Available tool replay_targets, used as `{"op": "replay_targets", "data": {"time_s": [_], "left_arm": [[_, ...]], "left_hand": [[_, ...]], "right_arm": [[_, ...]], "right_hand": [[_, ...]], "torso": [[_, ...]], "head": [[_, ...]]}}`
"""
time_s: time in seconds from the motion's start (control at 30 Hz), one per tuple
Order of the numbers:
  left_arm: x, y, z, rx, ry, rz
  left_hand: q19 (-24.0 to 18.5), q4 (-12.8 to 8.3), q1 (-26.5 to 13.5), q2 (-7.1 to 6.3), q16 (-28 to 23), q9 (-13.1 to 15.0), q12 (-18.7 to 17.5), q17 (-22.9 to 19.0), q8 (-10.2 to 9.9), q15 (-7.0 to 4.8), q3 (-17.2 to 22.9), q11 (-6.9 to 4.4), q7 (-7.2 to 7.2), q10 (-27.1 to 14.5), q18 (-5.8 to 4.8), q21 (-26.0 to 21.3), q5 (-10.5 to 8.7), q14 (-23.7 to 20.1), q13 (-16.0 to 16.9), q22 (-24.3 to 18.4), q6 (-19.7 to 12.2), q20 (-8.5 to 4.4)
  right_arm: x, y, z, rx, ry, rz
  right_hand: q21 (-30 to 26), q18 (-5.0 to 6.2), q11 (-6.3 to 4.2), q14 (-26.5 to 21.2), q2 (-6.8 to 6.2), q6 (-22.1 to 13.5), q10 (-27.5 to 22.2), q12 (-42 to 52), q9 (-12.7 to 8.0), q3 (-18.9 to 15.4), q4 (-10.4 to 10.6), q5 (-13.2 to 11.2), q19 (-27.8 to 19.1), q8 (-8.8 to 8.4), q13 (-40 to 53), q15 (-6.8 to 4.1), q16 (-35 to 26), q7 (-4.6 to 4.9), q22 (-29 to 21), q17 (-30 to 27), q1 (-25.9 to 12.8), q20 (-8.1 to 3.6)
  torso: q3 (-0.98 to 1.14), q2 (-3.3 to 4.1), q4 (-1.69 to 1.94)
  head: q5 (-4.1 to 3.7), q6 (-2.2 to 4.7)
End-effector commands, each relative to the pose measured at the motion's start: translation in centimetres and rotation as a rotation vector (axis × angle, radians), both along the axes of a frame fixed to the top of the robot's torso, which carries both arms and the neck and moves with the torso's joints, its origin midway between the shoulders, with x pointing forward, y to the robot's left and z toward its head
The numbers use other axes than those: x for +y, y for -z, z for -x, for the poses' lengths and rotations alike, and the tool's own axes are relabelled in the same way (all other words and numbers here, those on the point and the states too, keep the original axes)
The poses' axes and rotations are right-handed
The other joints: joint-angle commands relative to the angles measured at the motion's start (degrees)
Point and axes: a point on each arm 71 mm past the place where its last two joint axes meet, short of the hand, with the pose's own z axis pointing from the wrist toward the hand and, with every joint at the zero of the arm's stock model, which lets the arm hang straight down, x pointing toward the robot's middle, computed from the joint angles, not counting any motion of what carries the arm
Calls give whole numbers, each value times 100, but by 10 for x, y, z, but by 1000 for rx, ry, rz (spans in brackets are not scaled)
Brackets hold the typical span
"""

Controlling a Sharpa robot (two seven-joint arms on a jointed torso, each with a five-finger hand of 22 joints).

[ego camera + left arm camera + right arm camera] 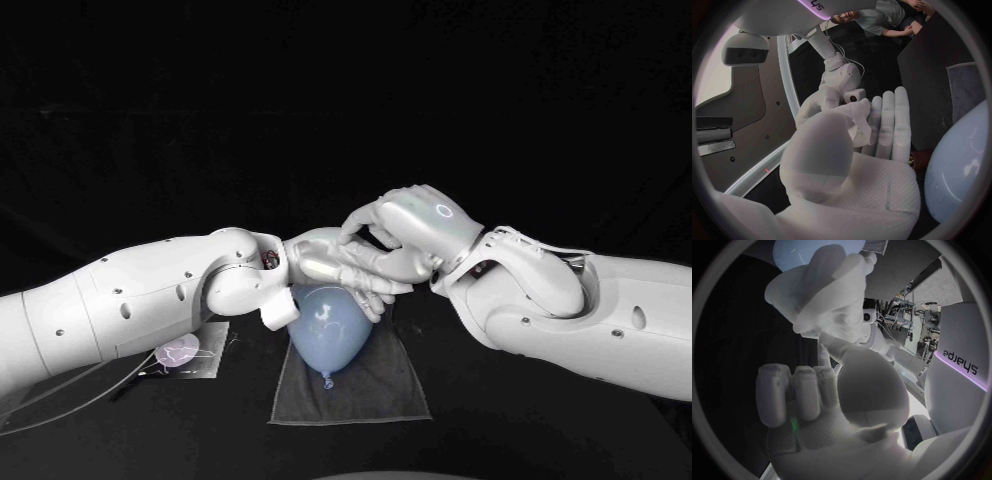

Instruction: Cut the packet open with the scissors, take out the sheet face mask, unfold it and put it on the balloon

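the white sheet face mask (870,197) lies draped over the left robot hand (339,265), which has its fingers (893,125) stretched straight, just above the pale blue balloon (329,335) on a dark grey cloth (378,392). whether that hand grips the mask i cannot tell. the right robot hand (411,225) touches it, thumb and index finger pinched on the mask.

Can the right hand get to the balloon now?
Probably not straight down: the left hand, pinching what looks like the mask, lies between the right hand and the top of the balloon. Its sides look free.
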Motion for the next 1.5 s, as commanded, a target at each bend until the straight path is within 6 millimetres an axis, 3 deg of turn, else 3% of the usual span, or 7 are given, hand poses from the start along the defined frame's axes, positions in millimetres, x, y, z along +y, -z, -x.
{"op": "replay_targets", "data": {"time_s": [0.03, 0.47, 0.57, 0.7, 0.87, 1.1, 1.5], "left_arm": [[-1, -2, 0, -3, 4, 12], [-1, -2, 0, -4, 2, 10], [0, -2, 0, -4, 1, 10], [0, -1, 0, -4, 1, 9], [0, -1, 0, -6, 0, 7], [-1, -1, 0, -9, 2, 6], [-1, -1, 0, -13, 3, 2]], "left_hand": [[35, 3, 36, 5, -32, 530, -23, 9, 25, -10, -22, 7, 19, -26, 74, 33, 18, 14, -5, 6, 5, -5], [36, 4, 36, 6, -35, 532, -23, 10, 23, -9, -23, 7, 20, -26, 74, 34, 18, 15, -5, 6, 5, -5], [36, 4, 36, 6, -35, 532, -23, 10, 23, -9, -23, 7, 20, -26, 74, 34, 18, 15, -5, 6, 5, -5], [36, 4, 36, 6, -35, 532, -23, 10, 23, -9, -23, 7, 20, -26, 74, 34, 18, 15, -5, 6, 5, -5], [36, 4, 36, 6, -35, 532, -23, 10, 23, -9, -23, 7, 20, -26, 74, 34, 18, 15, -5, 6, 5, -5], [36, 4, 36, 6, -35, 532, -23, 10, 23, -9, -23, 7, 20, -26, 74, 34, 18, 15, -5, 6, 5, -5], [41, 5, 37, 7, -46, 543, -23, 18, 16, -9, -24, 9, 22, -29, 73, 38, 18, 19, -5, 6, 5, -8]], "right_arm": [[-2, -6, 2, -67, 10, -51], [-12, -7, 0, -71, 64, -70], [-11, -5, 1, -41, 51, -53], [-8, -3, 2, 7, 34, -24], [-4, -1, 4, 42, 42, -2], [0, 0, 3, 54, 78, 4], [5, 4, 1, 74, 79, 52]], "right_hand": [[24, -113, -36, 586, 87, -6, 597, 40, 112, 60, 9, 14, 366, 60, 1506, -33, 21, -23, 948, 1510, -61, -26], [98, -139, -65, 586, 16, -50, 597, 40, 255, 223, 7, 5, 412, 239, 1506, -58, 21, -55, 1057, 1510, -179, -48], [94, -138, -76, 586, -234, -195, 597, 40, 322, 113, 10, 35, 411, 271, 1506, -65, 21, -72, 1055, 1510, -313, -56], [47, -125, 45, 586, -532, -482, 597, 40, 266, -163, 284, 256, 384, 70, 1506, 24, 21, 76, 998, 1510, -701, -7], [-21, -102, 70, 586, -775, -445, 597, 40, 318, -430, 500, 249, 345, 58, 1506, 59, 21, 90, 914, 1510, -907, 42], [-45, -96, -80, 586, -798, -309, 597, 40, 882, -545, 652, 699, 340, 402, 1506, -69, 21, -84, 902, 1510, -659, -59], [-44, -99, -126, 586, -789, -406, 597, 40, 1252, -408, 682, 951, 348, 509, 1506, -114, 21, -130, 917, 1510, -473, -106]], "torso": [[0, 0, -4], [-1, -4, -3], [-3, -4, -8], [1, -5, -1], [-1, -2, -3], [1, 3, 1], [-2, -4, -5]], "head": [[-4, -2], [-7, 14], [-9, 8], [-2, 7], [-5, 11], [-10, 8], [3, -11]]}}
